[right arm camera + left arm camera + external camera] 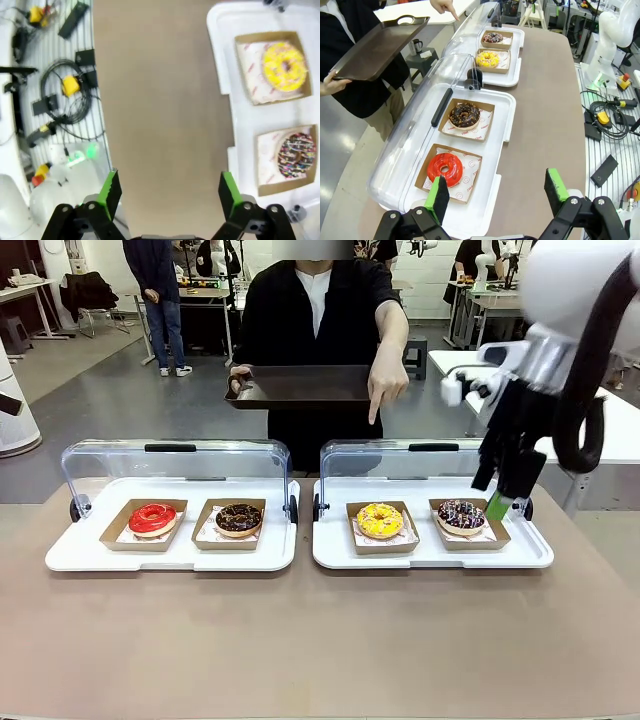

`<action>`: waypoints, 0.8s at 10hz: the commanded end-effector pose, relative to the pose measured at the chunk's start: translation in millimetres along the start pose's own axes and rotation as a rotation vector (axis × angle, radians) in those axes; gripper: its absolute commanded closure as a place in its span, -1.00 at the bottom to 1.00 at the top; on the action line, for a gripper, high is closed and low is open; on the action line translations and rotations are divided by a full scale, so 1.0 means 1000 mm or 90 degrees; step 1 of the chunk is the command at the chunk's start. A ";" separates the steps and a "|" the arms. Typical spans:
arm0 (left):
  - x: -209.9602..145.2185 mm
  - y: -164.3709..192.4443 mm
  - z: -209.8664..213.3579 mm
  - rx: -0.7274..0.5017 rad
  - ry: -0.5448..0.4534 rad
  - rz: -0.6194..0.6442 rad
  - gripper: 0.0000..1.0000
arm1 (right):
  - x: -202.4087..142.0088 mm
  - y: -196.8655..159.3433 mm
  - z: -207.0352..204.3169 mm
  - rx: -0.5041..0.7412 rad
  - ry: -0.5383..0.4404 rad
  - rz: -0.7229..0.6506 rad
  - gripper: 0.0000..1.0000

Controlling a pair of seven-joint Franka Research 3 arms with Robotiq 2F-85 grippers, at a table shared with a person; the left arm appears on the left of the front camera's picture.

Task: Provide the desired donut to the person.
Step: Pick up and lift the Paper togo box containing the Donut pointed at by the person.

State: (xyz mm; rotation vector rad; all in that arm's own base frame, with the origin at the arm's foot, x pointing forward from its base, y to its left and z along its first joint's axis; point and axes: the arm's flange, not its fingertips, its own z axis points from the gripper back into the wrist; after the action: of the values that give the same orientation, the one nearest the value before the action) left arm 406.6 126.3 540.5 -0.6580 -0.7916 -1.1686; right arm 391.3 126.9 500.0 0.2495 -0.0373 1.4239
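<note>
Both wide-spread, empty: left tool [496,184], right tool [169,184]

Lids [175,462] up at back; front free; person's hand [388,380] prob. over rt lid [400,458].

Left tray [70,555] and right tray [530,550], two donuts [379,520] in each, lie side by side before the person [290,320].

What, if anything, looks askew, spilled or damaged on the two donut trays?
Nothing stands out. The red donut, chocolate donut, yellow donut and sprinkled donut each sit squarely in their own cardboard boat, whole. Both clear lids stand open, and the person holds the brown tray roughly level.
</note>
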 end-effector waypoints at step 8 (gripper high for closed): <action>0.001 0.000 0.001 -0.001 -0.012 -0.006 -1.00 | 0.005 -0.005 -0.049 0.006 0.049 0.003 -1.00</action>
State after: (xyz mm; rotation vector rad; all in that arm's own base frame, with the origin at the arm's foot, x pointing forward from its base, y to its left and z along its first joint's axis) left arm 406.5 126.6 540.6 -0.6577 -0.7917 -1.1680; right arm 392.4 138.4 452.5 0.2154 0.0200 1.4310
